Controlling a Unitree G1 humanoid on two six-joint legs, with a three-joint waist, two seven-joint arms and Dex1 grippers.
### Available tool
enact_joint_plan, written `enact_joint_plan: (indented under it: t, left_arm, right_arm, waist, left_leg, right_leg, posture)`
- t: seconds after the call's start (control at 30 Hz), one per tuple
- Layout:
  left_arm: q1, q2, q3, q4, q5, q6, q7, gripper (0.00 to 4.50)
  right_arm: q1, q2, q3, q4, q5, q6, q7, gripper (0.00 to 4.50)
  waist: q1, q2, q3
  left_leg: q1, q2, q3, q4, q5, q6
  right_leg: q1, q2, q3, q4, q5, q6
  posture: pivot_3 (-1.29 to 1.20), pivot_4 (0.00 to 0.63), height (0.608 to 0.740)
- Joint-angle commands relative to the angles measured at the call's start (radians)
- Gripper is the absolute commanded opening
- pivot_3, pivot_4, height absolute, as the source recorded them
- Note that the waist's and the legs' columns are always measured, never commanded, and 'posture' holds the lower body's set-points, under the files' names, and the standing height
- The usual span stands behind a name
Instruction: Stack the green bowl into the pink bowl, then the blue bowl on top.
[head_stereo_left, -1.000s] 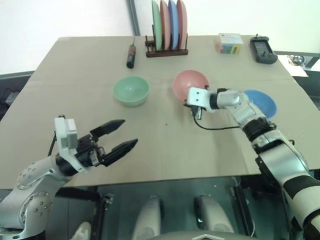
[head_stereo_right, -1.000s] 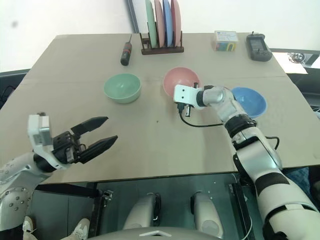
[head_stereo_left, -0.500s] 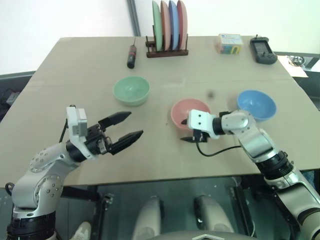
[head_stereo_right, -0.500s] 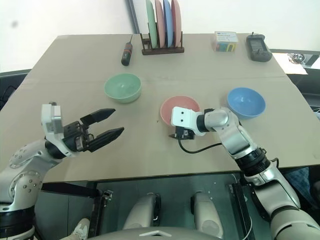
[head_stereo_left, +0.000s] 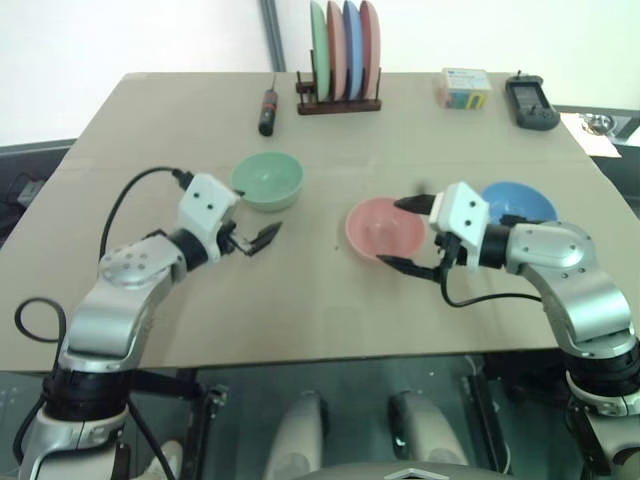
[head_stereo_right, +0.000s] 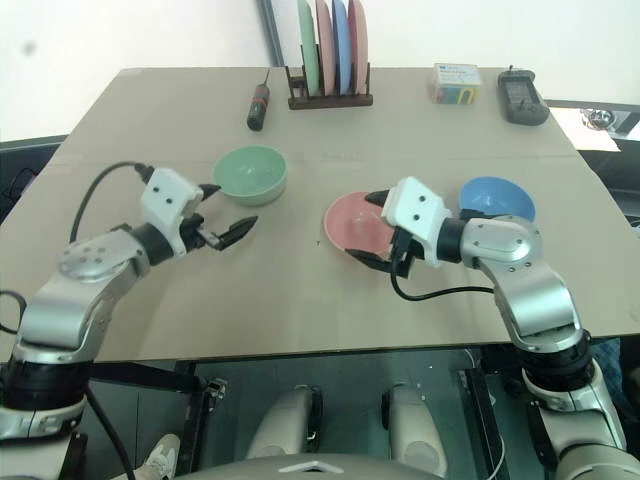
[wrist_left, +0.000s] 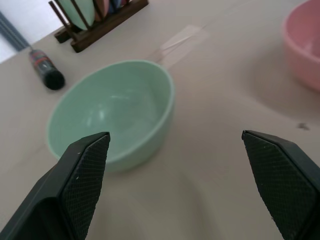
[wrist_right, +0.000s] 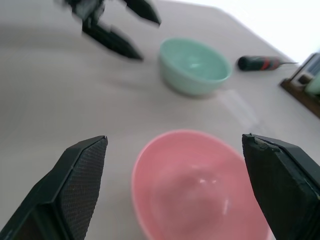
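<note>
Partly hidden behind the right gripper: the near right edge of the pink bowl and the front rim of the blue bowl. Fingers spread wide, clamped on nothing, one to each side of the pink bowl's near right rim, pointing across the table toward the green bowl. Pink bowl upright on the table's middle, clear of both other bowls. Blue bowl just behind the right wrist, well apart from the pink one.

Left gripper also spread wide and empty, tips just short of the green bowl on its near side; one finger hard to make out behind the white wrist block. From the left wrist, green bowl ahead and toward one finger, not touched.

Along the far edge: a screwdriver, a wooden rack of upright plates, a small coloured box, a black device. Bare table between green and pink bowls.
</note>
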Motion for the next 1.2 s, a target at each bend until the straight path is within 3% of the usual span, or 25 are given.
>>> enact_joint_plan:
  t: [0.03,0.13,0.23,0.33,0.6,0.83,1.0,1.2]
  left_arm:
    - [-0.151,0.014,-0.181,0.093,0.193,0.036,-0.031,4.5]
    - [-0.258,-0.016,-0.325,0.213,0.327,0.003,-0.073,4.5]
    - [-0.323,-0.058,-0.389,0.313,0.389,0.017,-0.107,4.5]
    - [-0.371,-0.089,-0.417,0.381,0.431,-0.023,-0.139,3.75]
    - [-0.432,-0.125,-0.392,0.459,0.448,-0.079,-0.2,0.19]
    - [-0.394,-0.062,-0.286,0.264,0.284,-0.17,-0.418,0.07]
    - [-0.402,-0.125,-0.19,0.174,0.083,-0.336,-0.549,0.07]
    - [-0.44,-0.223,-0.217,0.191,-0.012,-0.397,-0.665,0.07]
  right_arm:
    - [0.026,-0.023,-0.065,-0.085,0.043,0.017,-0.057,4.49]
    - [0.053,-0.04,-0.072,-0.106,0.048,0.015,-0.096,4.49]
    - [0.07,-0.053,-0.073,-0.119,0.056,0.012,-0.128,4.49]
    - [0.096,-0.064,-0.088,-0.142,0.067,0.014,-0.158,4.5]
    - [0.163,-0.1,-0.13,-0.203,0.118,0.027,-0.205,4.5]
    - [0.23,-0.098,-0.218,-0.242,0.206,0.068,-0.242,4.5]
    - [0.399,-0.106,-0.394,-0.286,0.288,-0.03,-0.19,4.5]
    - [0.609,-0.119,-0.612,-0.353,0.403,-0.117,-0.109,4.5]
  waist:
    - [0.002,0.0,0.0]
    - [0.0,0.0,0.0]
    - [-0.001,0.0,0.0]
    - [0.0,0.0,0.0]
    - [0.001,0.0,0.0]
    - [0.002,-0.001,0.001]
    - [0.014,-0.001,0.001]
    - [0.007,-0.001,0.001]
  left_leg:
    - [0.0,0.0,0.0,0.0,0.0,0.0]
    - [-0.001,0.0,0.0,-0.001,0.0,0.0]
    - [-0.002,0.0,0.001,-0.001,0.0,0.0]
    - [-0.003,0.0,0.001,-0.001,0.0,0.0]
    - [-0.004,0.0,0.0,-0.001,0.0,0.0]
    - [-0.005,0.0,0.0,0.0,0.0,0.0]
    - [-0.007,-0.001,-0.001,0.002,0.0,0.0]
    - [-0.005,-0.001,-0.001,0.003,0.0,0.0]
  right_leg:
    - [0.0,0.0,0.0,0.0,0.0,0.0]
    - [0.0,0.0,0.0,-0.001,0.0,0.0]
    - [-0.002,0.0,0.001,-0.001,0.0,0.0]
    - [-0.003,0.0,0.001,-0.001,0.0,0.0]
    - [-0.003,0.0,0.001,-0.001,0.0,0.0]
    - [-0.003,0.0,0.001,0.0,0.0,0.0]
    - [-0.003,-0.002,-0.001,-0.001,0.0,0.0]
    - [-0.002,-0.001,0.0,0.0,-0.001,0.002]
  posture:
    - [0.0,0.15,0.74]
    - [0.0,0.15,0.74]
    - [0.0,0.15,0.74]
    - [0.0,0.15,0.74]
    - [0.0,0.15,0.74]
    - [0.0,0.15,0.74]
    - [0.0,0.15,0.74]
    - [0.0,0.15,0.74]
